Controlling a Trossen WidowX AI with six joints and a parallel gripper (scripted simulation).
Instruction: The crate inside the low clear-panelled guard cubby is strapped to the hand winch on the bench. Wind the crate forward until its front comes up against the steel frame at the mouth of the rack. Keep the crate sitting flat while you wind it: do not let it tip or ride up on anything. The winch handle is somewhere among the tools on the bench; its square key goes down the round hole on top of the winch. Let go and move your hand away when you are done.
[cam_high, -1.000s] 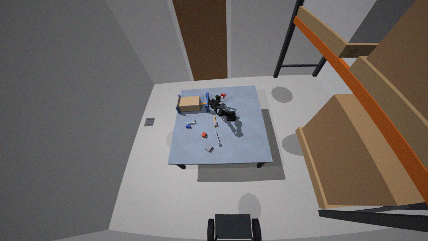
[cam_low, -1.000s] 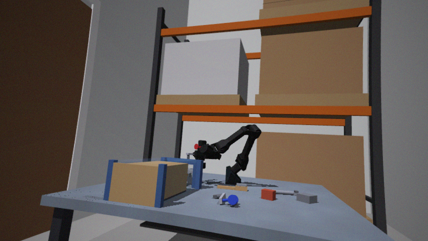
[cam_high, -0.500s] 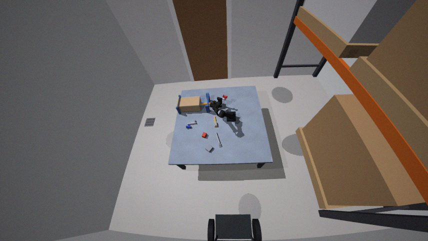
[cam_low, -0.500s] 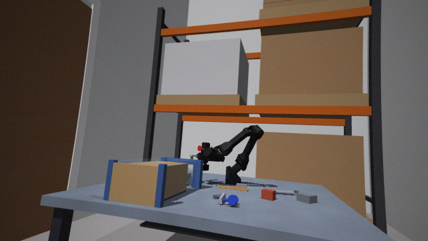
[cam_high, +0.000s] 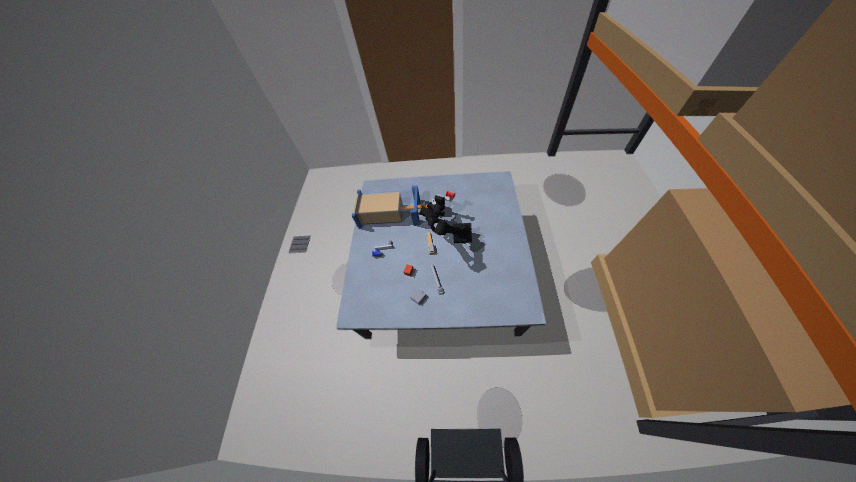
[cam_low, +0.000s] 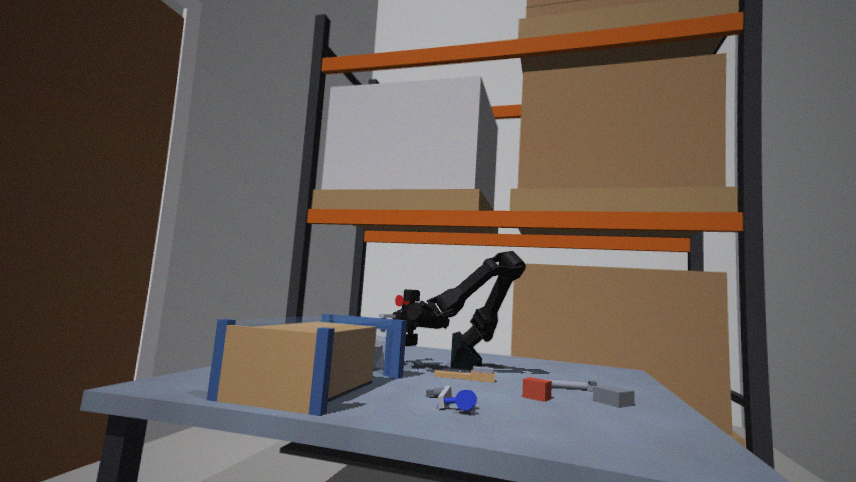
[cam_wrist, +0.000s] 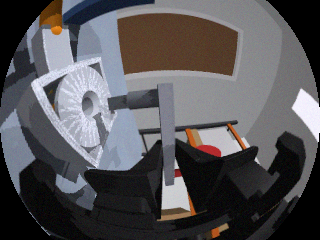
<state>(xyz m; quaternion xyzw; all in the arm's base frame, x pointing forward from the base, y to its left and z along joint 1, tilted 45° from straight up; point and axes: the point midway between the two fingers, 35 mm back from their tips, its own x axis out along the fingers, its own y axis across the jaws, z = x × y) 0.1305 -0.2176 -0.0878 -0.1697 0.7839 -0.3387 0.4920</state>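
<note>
The crate sits flat in the cubby, with a gap between its front and the blue frame at the mouth. An orange strap runs forward from it. My gripper is shut on the winch handle's grey arm, above the bench beyond the frame. The handle's red knob sticks out behind the fingers. Its shaft points toward the winch; the square key is out of the round hole, apart from it.
On the bench lie a blue-knobbed crank, a wood-coloured tool, a red block, a wrench and a grey block.
</note>
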